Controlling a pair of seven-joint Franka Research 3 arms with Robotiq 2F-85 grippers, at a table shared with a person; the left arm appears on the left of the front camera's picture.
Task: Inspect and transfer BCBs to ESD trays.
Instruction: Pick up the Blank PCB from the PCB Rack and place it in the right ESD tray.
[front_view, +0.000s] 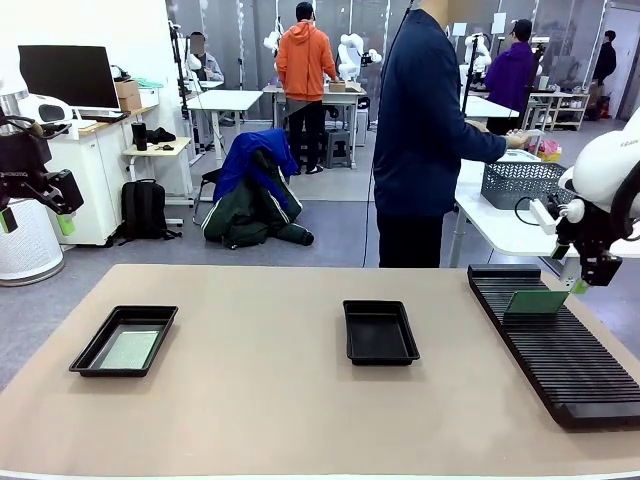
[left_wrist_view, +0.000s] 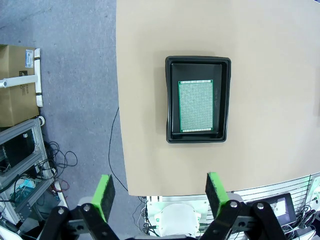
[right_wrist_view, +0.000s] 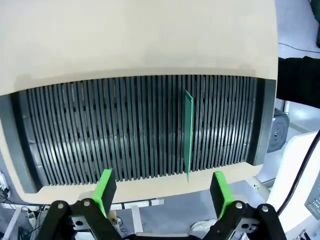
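Left jaws: wide open, empty, above tray holding flat board. Right jaws: wide open, empty, over rack with upright board. Front view adds second tray, bare, on bench.

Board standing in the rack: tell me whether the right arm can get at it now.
Probably yes. The right gripper hangs open above the rack. The board stands upright, edge-on between its two fingers, the neighbouring slots are empty, and nothing lies in between.
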